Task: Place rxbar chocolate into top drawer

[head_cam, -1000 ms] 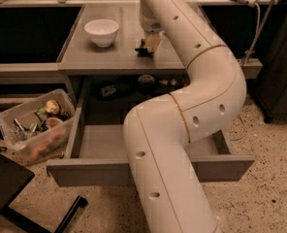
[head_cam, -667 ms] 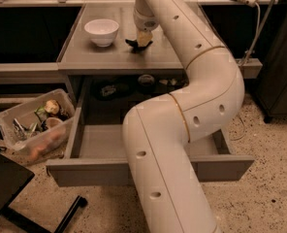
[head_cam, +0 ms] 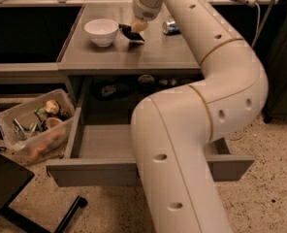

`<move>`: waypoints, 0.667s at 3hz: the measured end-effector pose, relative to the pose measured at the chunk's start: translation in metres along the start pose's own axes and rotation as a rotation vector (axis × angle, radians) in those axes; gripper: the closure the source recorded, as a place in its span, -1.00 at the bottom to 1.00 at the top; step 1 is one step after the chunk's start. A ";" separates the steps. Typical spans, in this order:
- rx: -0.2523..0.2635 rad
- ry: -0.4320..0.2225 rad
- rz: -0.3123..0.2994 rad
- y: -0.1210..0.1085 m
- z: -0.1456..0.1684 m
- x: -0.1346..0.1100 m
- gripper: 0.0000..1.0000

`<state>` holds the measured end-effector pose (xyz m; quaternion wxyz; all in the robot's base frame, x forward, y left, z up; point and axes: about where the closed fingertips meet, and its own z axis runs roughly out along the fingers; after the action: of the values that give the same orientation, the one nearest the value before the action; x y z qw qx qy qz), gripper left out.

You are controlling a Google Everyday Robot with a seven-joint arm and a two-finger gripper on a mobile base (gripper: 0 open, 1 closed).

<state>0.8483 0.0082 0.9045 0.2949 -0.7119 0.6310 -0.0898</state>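
Note:
My gripper [head_cam: 135, 29] is over the grey counter top [head_cam: 134, 57], just right of the white bowl [head_cam: 101, 31]. It is shut on the rxbar chocolate [head_cam: 132, 35], a small dark bar that hangs under the tan fingers [head_cam: 139, 25], just above the surface. The top drawer [head_cam: 100, 171] is pulled wide open below the counter, with a bare grey floor on its left side. My white arm runs down across the drawer's middle and hides the front panel's centre and its handle.
A crushed blue-and-silver can [head_cam: 170, 27] lies on the counter right of the gripper. A clear plastic bin [head_cam: 32, 125] of clutter sits on the floor to the left. A black stand base [head_cam: 12, 188] is at bottom left. Small items lie in the shelf space behind the drawer [head_cam: 146, 80].
My gripper has moved left across the counter toward the bowl, carrying the dark bar with it. The drawer has stayed open.

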 end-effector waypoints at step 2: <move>0.387 -0.008 0.104 -0.039 -0.150 0.050 1.00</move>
<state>0.8154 -0.0839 1.0343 0.4329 -0.6089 0.6366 -0.1913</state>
